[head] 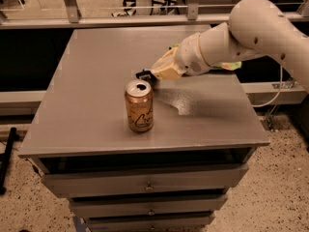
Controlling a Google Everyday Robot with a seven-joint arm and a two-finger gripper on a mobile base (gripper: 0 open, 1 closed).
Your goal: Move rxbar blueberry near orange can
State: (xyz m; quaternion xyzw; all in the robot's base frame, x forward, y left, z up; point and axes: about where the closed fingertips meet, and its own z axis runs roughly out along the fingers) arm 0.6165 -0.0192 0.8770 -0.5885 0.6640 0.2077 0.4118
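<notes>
Gripper (pixel 151 75) clamped on bar (pixel 143 74); bar juts from its tip, just behind can (pixel 139 106) on table (pixel 87 81).

Orange can (pixel 139 106) stands upright at mid-table (pixel 87 105) and is the sole obstacle in front. The pincer (pixel 146 76), clamped on the rxbar blueberry (pixel 142 73), sits just beyond the can at its 12 o'clock. The arm (pixel 231 37) bars 1 to 2 o'clock, with a green chip bag (pixel 228 65) behind it. Open table runs from 3 through 6 to 11 o'clock.
</notes>
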